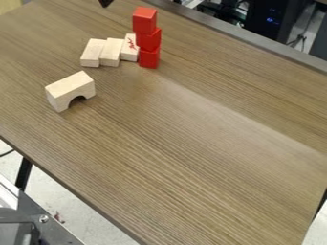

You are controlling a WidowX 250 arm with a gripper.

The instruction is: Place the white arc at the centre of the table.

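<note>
The white arc (71,89), a pale wooden block with a half-round cutout underneath, stands upright on the left part of the table (198,143), its opening facing the lower right. At the top edge of the view, left of the middle, a small dark tip of the gripper (105,3) shows, well above and to the right of the arc and apart from it. The rest of the gripper is cut off by the view's edge.
A stack of red cubes (148,38) stands behind and right of the arc. Beside it, pale rectangular blocks (111,51) lie side by side. The table's far edge (246,36) runs along the upper right, with dark equipment beyond.
</note>
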